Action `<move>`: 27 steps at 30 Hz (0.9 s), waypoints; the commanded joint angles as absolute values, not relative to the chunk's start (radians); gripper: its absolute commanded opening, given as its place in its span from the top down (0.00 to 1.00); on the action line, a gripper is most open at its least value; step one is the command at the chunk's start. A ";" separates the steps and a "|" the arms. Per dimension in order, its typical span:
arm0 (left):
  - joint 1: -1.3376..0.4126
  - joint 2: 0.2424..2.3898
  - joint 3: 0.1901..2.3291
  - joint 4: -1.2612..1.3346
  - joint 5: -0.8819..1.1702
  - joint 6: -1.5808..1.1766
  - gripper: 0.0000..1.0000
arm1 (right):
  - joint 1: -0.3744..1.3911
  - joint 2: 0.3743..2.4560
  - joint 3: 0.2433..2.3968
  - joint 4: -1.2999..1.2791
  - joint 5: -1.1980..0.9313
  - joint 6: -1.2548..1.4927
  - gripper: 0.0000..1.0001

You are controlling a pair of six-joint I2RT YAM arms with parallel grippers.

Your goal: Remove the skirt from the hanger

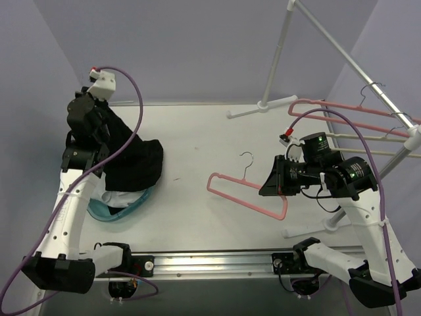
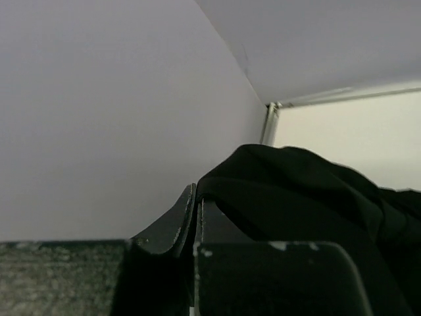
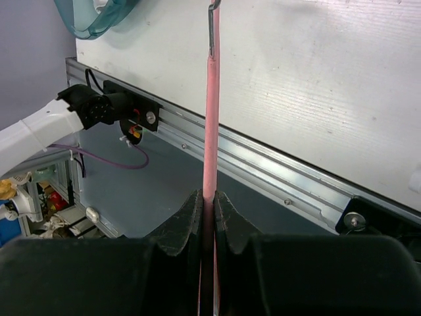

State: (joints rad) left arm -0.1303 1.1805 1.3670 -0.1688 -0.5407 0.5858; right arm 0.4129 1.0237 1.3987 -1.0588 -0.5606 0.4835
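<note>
A black skirt (image 1: 131, 164) hangs from my left gripper (image 1: 99, 135) at the table's left side, its lower folds draped over a teal basket. In the left wrist view my left gripper (image 2: 195, 197) is shut on the skirt's edge (image 2: 296, 191). A pink hanger (image 1: 247, 191) with a metal hook is bare, near the table's middle right. My right gripper (image 1: 273, 184) is shut on its right end. In the right wrist view the hanger (image 3: 211, 118) runs straight up out of my right gripper (image 3: 206, 201).
A teal basket (image 1: 122, 209) holding white cloth sits under the skirt at the front left. A white garment rack (image 1: 342, 59) with more pink and cream hangers (image 1: 348, 118) stands at the back right. The metal rail (image 1: 217, 262) runs along the near edge.
</note>
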 commanded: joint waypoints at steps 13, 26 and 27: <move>0.173 1.015 1.326 -0.439 -0.164 0.009 0.98 | 0.414 1.006 1.362 -0.986 -0.561 0.469 1.00; 0.173 1.368 2.395 -0.683 -0.156 -0.025 0.98 | 0.414 0.999 1.312 -0.960 -0.584 0.462 1.00; 0.173 1.370 2.413 -0.689 -0.163 -0.022 0.98 | 0.414 1.003 1.313 -0.969 -0.586 0.450 1.00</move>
